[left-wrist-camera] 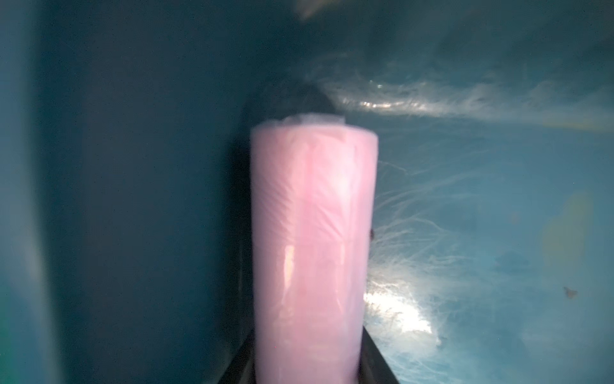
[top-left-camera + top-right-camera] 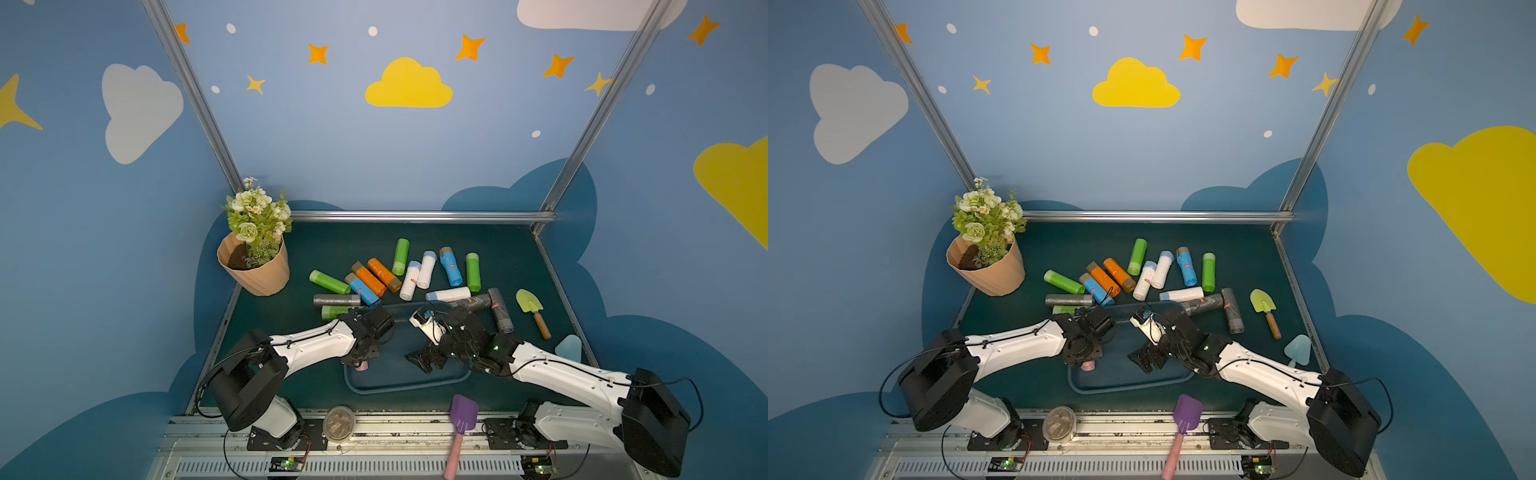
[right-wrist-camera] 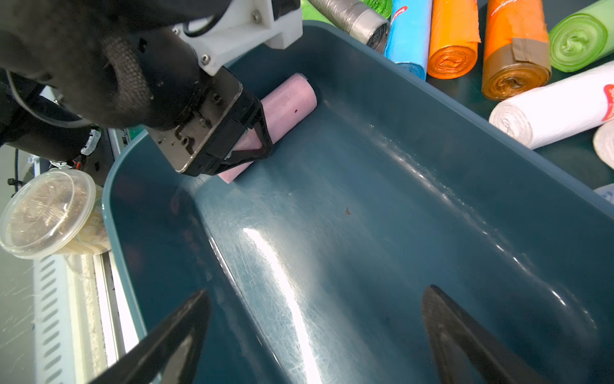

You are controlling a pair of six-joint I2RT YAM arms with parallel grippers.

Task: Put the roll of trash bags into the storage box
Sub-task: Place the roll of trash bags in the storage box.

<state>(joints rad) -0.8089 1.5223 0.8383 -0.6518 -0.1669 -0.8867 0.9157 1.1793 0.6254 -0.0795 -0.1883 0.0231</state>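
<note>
The roll of trash bags [image 3: 289,99] is pale pink and lies on the floor of the dark teal storage box [image 3: 109,186], against its wall near one end. My left gripper [image 3: 252,136] reaches down over it, with a finger pressed to each side of the roll [image 1: 312,232] and no gap showing. In both top views only the roll's end [image 2: 362,365] [image 2: 1088,366] peeks out under the left gripper [image 2: 360,358]. My right gripper [image 3: 315,332] hangs open and empty over the middle of the box [image 2: 399,390].
Several loose rolls lie beyond the box's far rim: green [image 2: 401,256], orange [image 2: 384,274], white [image 3: 548,116] and grey [image 2: 498,309]. A tan flower pot [image 2: 255,270] stands back left. A green trowel [image 2: 532,307], a purple shovel [image 2: 461,419] and a clear lidded tub [image 2: 338,423] lie nearby.
</note>
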